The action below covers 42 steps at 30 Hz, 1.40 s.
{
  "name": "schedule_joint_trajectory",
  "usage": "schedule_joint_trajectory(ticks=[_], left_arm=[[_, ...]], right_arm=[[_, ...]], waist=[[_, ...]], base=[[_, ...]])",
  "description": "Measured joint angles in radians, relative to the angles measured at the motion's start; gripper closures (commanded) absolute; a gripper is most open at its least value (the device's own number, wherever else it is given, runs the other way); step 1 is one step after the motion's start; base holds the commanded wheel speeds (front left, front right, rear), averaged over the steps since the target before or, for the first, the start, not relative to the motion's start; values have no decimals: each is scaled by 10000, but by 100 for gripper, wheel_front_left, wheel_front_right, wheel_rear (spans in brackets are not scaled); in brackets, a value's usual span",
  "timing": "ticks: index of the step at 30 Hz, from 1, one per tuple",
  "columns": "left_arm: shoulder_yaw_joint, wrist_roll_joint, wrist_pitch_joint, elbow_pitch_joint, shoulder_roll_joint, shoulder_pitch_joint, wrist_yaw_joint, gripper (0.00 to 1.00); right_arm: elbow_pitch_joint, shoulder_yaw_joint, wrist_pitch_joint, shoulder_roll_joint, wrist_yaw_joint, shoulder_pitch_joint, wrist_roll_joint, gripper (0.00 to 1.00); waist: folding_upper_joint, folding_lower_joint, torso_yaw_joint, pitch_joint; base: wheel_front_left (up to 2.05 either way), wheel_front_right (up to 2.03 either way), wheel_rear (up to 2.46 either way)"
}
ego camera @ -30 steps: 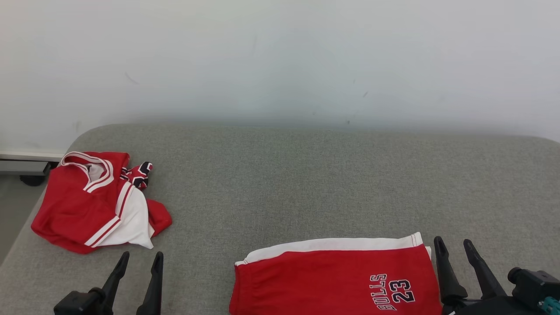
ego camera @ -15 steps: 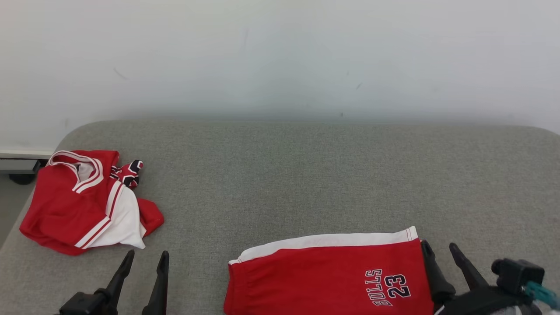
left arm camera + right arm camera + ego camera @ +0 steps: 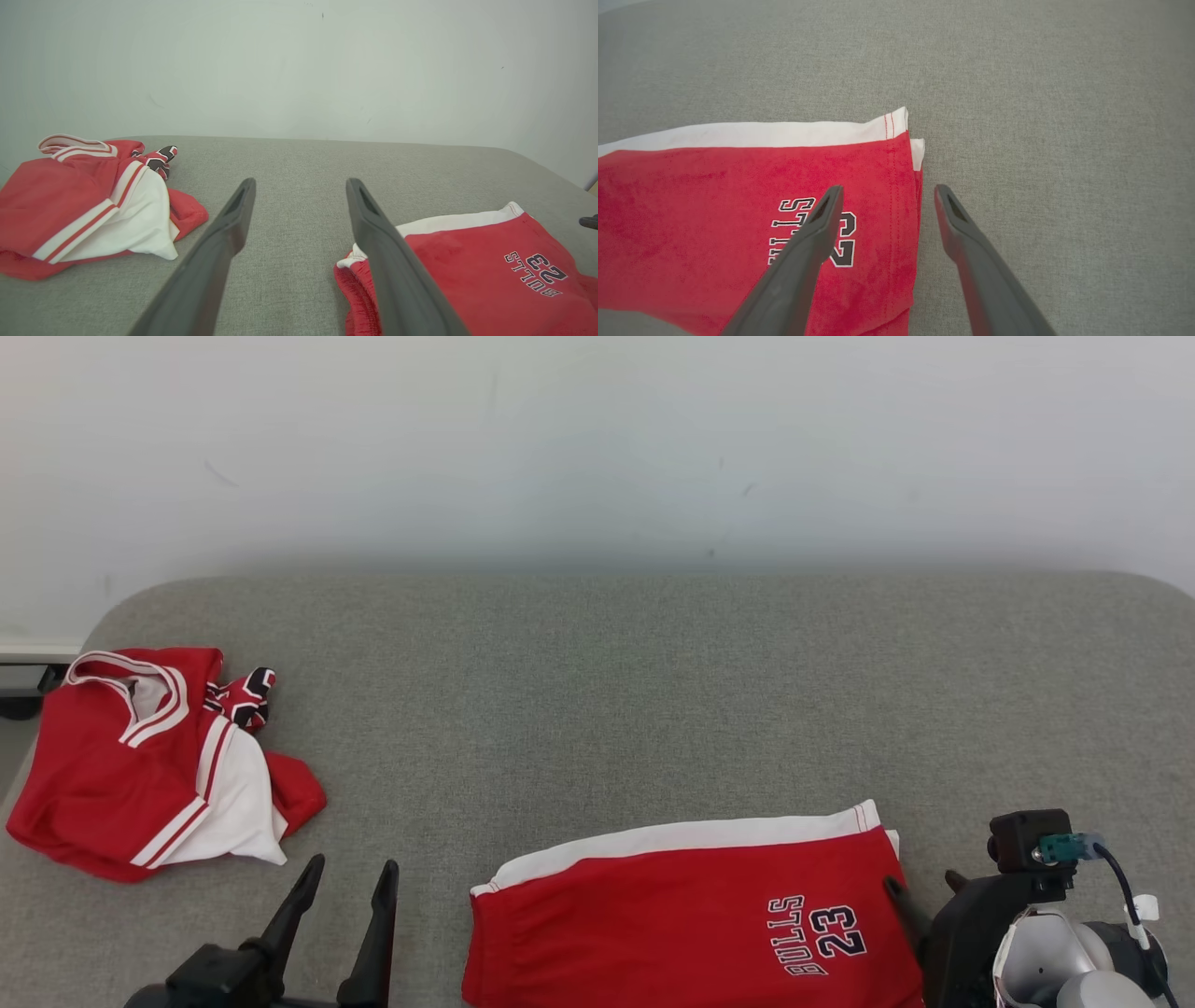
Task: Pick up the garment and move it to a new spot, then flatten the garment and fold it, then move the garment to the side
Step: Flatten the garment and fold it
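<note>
Just beneath the right gripper (image 3: 888,191), red shorts (image 3: 714,200) lie flat on a grey fabric surface (image 3: 1041,116). The gripper's two dark fingers are spread apart and hold nothing. One finger sits over the "BULLS 23" lettering, the other over bare fabric past the shorts' hemmed edge. A white stripe runs along the shorts' far side, beyond the fingertips. The left gripper (image 3: 354,864) is also spread and empty. The shorts are to its right and a crumpled red and white jersey (image 3: 103,775) is ahead to its left.
</note>
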Motion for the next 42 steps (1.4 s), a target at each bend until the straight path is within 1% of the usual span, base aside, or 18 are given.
schedule_joint_trajectory(ticks=[3,5,9,19,22,23,30,31,32,34,35,36,42], left_arm=[[-88,12,38,8,-69,-171,0,0],[-130,27,115,6,-69,-208,0,0],[-161,36,169,58,-73,-250,-31,0],[-199,36,249,130,-71,-389,-94,0],[-242,36,288,167,-94,-498,-109,0],[-245,36,288,178,-98,-562,-182,0],[-309,38,339,299,-117,-657,-263,0],[-320,38,345,318,-117,-673,-265,0],[-318,36,345,339,-115,-698,-265,0],[-309,36,343,359,-113,-732,-267,0],[-311,36,343,360,-115,-734,-268,0],[-309,36,343,366,-115,-734,-270,0],[-293,12,343,397,-113,-734,-270,0]], right_arm=[[489,2,709,-13,-244,-190,-4,0],[589,-58,1066,-33,-391,-244,-4,0],[867,-151,1643,-56,-598,-327,-15,0],[1427,-301,2698,-33,-777,-793,75,0],[1599,-376,2886,38,-788,-981,280,0],[1666,-389,2930,65,-811,-1052,322,0],[2086,-506,3185,251,-880,-1299,410,0],[2132,-520,3187,282,-918,-1300,412,4],[2211,-543,3193,309,-947,-1334,418,41],[2351,-593,3267,322,-951,-1464,443,71],[2370,-612,3267,322,-951,-1504,460,98],[2393,-640,3267,328,-953,-1514,491,100],[2497,-1014,3214,326,-963,-1555,583,100]], waist=[[0,1,4,80],[0,0,31,119],[0,0,111,195],[0,0,246,328],[0,0,328,402],[0,0,357,425],[1,0,576,552],[0,0,604,566],[0,0,628,578],[0,0,657,592],[1,0,666,595],[0,0,674,597],[0,-1,682,624]], base=[[0,0,0],[0,0,0],[0,0,0],[0,0,0],[0,0,0],[0,0,0],[0,0,0],[0,0,0],[0,0,0],[0,0,0],[0,0,0],[0,0,0],[0,0,0]])
